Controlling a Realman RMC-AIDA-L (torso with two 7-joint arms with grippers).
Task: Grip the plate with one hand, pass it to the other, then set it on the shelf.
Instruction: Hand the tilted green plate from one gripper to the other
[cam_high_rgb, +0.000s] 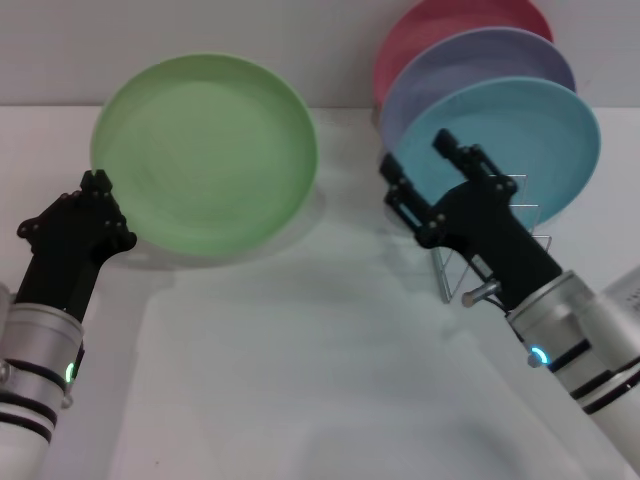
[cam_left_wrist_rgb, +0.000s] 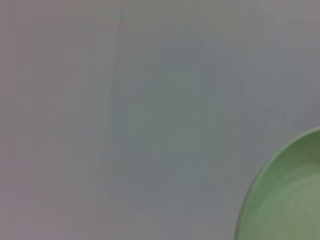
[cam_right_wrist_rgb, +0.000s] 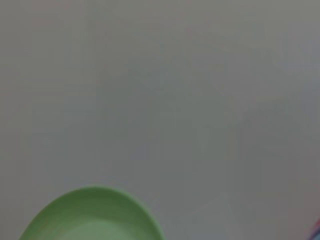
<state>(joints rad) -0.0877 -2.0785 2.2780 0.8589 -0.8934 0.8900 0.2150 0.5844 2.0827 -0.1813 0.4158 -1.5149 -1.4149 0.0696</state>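
The pale-green plate (cam_high_rgb: 210, 150) is raised off the table at the back left and tilted toward me. My left gripper (cam_high_rgb: 97, 183) is shut on its left rim. The plate also shows in the left wrist view (cam_left_wrist_rgb: 290, 200) and in the right wrist view (cam_right_wrist_rgb: 95, 217). My right gripper (cam_high_rgb: 420, 165) is open and empty. It hangs to the right of the green plate, apart from it, in front of the wire shelf (cam_high_rgb: 455, 275).
The shelf holds a sky-blue plate (cam_high_rgb: 530, 140), a lavender plate (cam_high_rgb: 480, 60) and a pink plate (cam_high_rgb: 440, 25) standing upright one behind another at the back right. A white table (cam_high_rgb: 300, 380) lies below both arms, with a grey wall behind it.
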